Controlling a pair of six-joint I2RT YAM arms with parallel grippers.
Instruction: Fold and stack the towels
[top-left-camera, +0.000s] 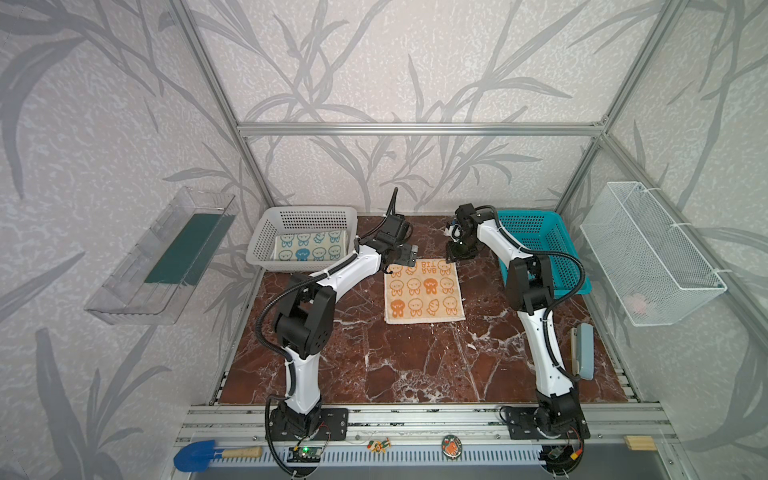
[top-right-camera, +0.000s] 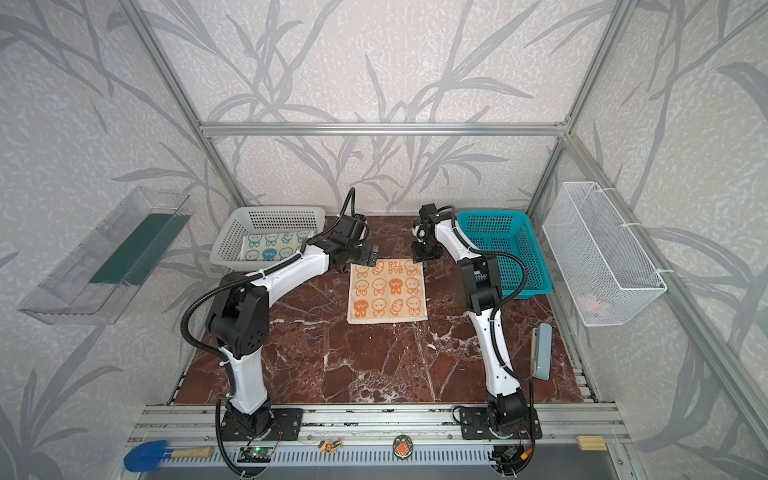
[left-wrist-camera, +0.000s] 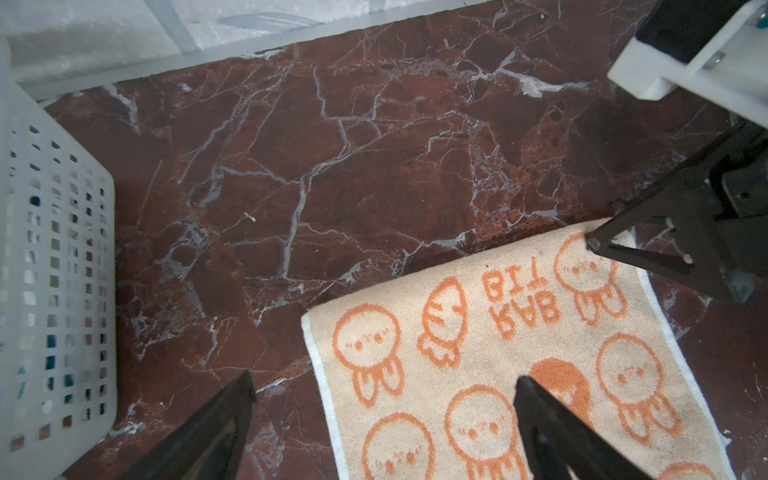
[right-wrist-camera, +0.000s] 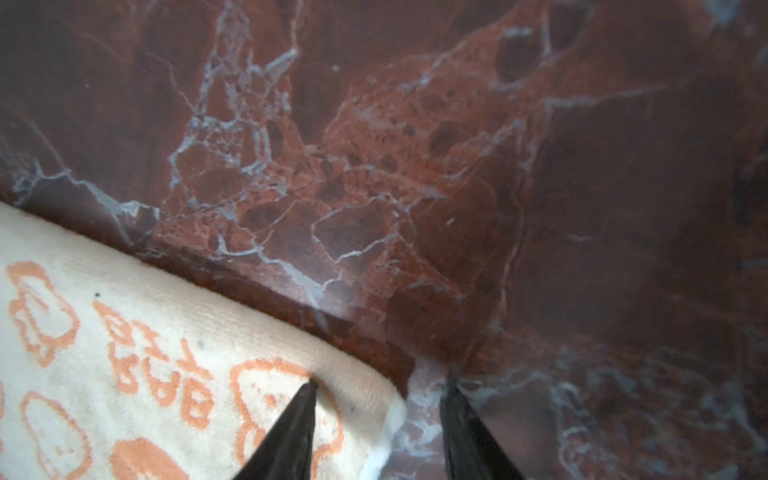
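Orange-bunny towel (top-left-camera: 423, 291): flat, unfolded, mid-tabletop (top-left-camera: 415, 365).
Left end effector (left-wrist-camera: 384, 376): wide, over far-left corner.
Right end effector (right-wrist-camera: 382, 381): half-closed astride far-right corner, nothing pinched yet.
Risks: closing on bare marble, missing the thin hem; lifting one corner alone, skewing the fold.

Straddles the corner of the cream, orange-rabbit towel (right-wrist-camera: 124, 374) with right gripper (right-wrist-camera: 382, 384) jaws apart: one finger over terry, the other over bare red marble tabletop (right-wrist-camera: 415, 166).

A flat towel (top-left-camera: 423, 293) lies in the middle of the table (top-left-camera: 374, 365). Behind it, the left basket (top-left-camera: 262, 245) holds a second towel (top-left-camera: 309, 246). The right basket (top-left-camera: 557, 249) sits opposite.
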